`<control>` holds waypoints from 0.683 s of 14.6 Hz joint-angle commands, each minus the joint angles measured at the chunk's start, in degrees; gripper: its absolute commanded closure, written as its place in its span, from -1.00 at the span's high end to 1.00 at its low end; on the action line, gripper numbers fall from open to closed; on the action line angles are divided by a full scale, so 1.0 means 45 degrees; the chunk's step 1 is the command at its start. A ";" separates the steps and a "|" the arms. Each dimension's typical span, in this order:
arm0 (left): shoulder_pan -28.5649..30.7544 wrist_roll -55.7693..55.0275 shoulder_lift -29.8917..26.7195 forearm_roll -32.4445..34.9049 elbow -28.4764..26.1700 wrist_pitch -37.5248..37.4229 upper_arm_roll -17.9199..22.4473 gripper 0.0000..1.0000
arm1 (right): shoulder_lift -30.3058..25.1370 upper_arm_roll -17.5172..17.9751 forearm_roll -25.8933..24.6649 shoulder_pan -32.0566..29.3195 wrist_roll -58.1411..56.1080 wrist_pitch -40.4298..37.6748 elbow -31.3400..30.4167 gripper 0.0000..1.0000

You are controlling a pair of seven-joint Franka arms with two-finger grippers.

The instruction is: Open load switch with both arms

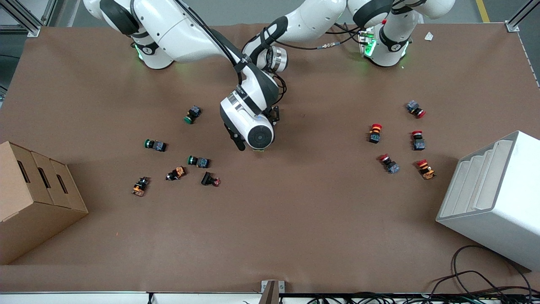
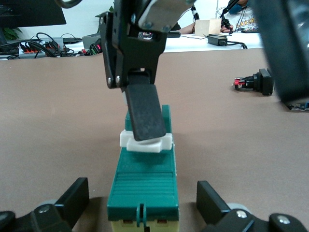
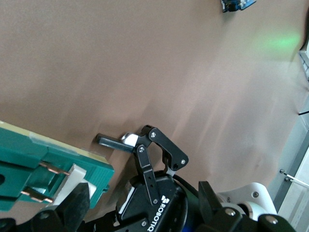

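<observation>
The load switch (image 2: 145, 186), a dark green block with a white lever (image 2: 146, 142), lies flat on the brown table near its middle. My left gripper (image 2: 142, 188) is open, with one finger on each side of the block and a gap to both. One finger (image 2: 145, 113) of the right gripper rests on the white lever. In the right wrist view the right gripper (image 3: 143, 193) is open, the switch (image 3: 53, 166) is beside one fingertip and the left gripper's black body (image 3: 154, 203) is close by. In the front view the right arm's wrist (image 1: 253, 126) covers both grippers and nearly all of the switch.
Several green, orange and black push buttons (image 1: 198, 161) lie toward the right arm's end, beside a cardboard box (image 1: 33, 198). Several red-capped buttons (image 1: 375, 133) lie toward the left arm's end, next to a white rack (image 1: 493, 198). Cables (image 1: 485, 283) trail at the table's front edge.
</observation>
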 commanded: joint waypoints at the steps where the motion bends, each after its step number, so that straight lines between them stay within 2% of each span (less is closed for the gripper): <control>1: -0.0164 -0.0061 0.0551 0.0082 0.0235 0.0146 0.0125 1.00 | 0.0007 -0.0032 0.0152 0.0065 -0.0147 0.0778 -0.0351 1.00; 8: -0.0145 -0.0081 0.0473 0.0082 0.0235 0.0146 0.0125 1.00 | -0.0090 -0.0051 0.0113 -0.0031 -0.0594 0.0643 -0.0332 1.00; 10: -0.0086 -0.0100 0.0376 0.0082 0.0254 0.0146 0.0105 1.00 | -0.0363 -0.0168 -0.0081 -0.0401 -0.1974 0.0273 -0.0196 1.00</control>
